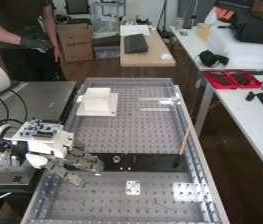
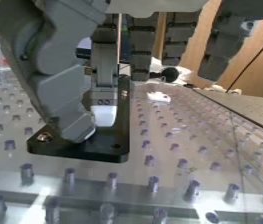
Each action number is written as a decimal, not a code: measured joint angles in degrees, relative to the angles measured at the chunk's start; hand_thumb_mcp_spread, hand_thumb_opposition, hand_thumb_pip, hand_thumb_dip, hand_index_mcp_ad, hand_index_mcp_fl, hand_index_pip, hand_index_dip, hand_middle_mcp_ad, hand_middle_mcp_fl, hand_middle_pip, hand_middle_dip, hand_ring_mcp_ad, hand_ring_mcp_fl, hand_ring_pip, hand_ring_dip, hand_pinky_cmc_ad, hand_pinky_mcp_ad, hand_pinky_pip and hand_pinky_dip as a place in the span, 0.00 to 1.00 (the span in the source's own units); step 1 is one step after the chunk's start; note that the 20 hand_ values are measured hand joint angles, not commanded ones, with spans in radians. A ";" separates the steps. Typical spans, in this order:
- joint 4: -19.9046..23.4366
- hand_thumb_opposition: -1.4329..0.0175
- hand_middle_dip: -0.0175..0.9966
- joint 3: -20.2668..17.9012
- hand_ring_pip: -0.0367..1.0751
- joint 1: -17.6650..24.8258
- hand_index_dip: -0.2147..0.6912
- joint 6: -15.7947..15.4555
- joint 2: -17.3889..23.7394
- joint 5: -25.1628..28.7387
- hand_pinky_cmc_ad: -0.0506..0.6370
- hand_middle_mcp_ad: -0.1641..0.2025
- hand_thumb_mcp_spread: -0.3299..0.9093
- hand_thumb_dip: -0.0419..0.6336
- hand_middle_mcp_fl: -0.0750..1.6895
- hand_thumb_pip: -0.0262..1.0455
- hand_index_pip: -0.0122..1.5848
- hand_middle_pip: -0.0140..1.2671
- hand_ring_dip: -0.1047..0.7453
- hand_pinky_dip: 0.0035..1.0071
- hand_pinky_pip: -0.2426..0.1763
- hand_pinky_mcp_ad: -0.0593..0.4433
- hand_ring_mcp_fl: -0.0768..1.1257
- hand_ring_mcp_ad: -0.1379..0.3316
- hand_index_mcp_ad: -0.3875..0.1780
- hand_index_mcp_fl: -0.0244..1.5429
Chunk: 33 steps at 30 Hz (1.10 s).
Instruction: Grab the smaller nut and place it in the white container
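The hand (image 1: 80, 159) is low over the left part of the flat black bar (image 1: 151, 162) in the high view, its thumb and index finger closed together, their tips nearly touching. Seen from the wrist, the hand (image 2: 55, 82) has its thumb and one finger down close over the black bar (image 2: 123, 127). The smaller nut's place is covered by the hand, and I make out no nut at the tips. To the right of the fingers the bearing (image 1: 116, 158) stands on the bar. The white container (image 1: 98, 100) is farther up the perforated plate.
A small white plate with holes (image 1: 133, 187) lies below the bar. A thin wooden stick (image 1: 185, 137) leans near the right rail (image 1: 198, 142). Pegs in rows (image 2: 153, 185) stand beside the bar in the wrist view. Red trays (image 1: 232, 79) lie on the right table.
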 joint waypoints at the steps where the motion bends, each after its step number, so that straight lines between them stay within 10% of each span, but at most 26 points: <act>1: -0.02 0.39 0.27 0.01 0.13 0.00 0.42 0.00 0.00 0.00 0.57 0.61 0.61 0.43 0.17 0.67 0.96 0.10 0.29 0.19 0.74 0.70 0.09 0.54 0.51 0.19; 33: -5.78 0.34 0.27 1.89 0.13 2.18 0.44 0.24 6.15 -2.54 0.57 0.61 0.61 0.39 0.17 0.64 0.96 0.10 0.29 0.19 0.74 0.71 0.09 0.54 0.48 0.23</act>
